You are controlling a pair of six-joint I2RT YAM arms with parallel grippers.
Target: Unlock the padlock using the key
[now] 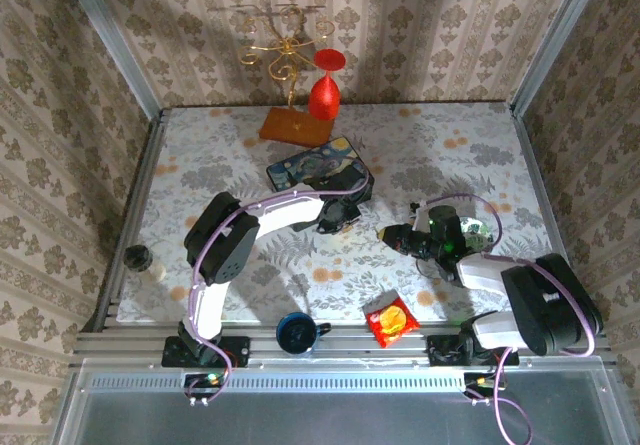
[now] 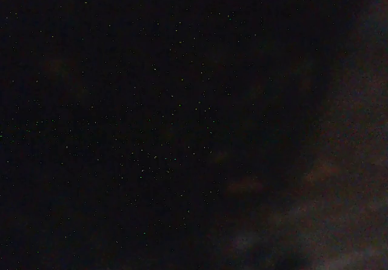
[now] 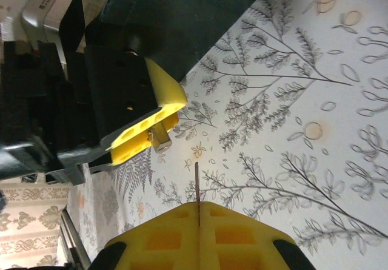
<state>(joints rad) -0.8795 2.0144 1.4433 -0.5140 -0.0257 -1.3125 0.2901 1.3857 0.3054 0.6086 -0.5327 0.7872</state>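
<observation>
White tablecloth [image 1: 450,155] printed with grey ferns and small orange fruits, beige damask wallpaper [image 1: 60,115], dark-blue box [image 1: 320,168] painted with pale yellow swirls, red goblet [image 1: 324,90], gold candelabra [image 1: 283,43], red-and-yellow packet [image 1: 391,320], dark-blue cup [image 1: 295,333], white arm links [image 1: 290,210], bright yellow finger pads [image 3: 160,97], pale brass-toned padlock [image 3: 159,139].

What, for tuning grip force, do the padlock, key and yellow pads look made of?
The padlock looks like metal, pale with a slight shine, though it is small and half hidden. The key looks like thin metal, dark reddish-brown, seen edge-on. The pads are probably matte yellow plastic with moulded recesses; whether rigid or rubbery cannot be told.
</observation>
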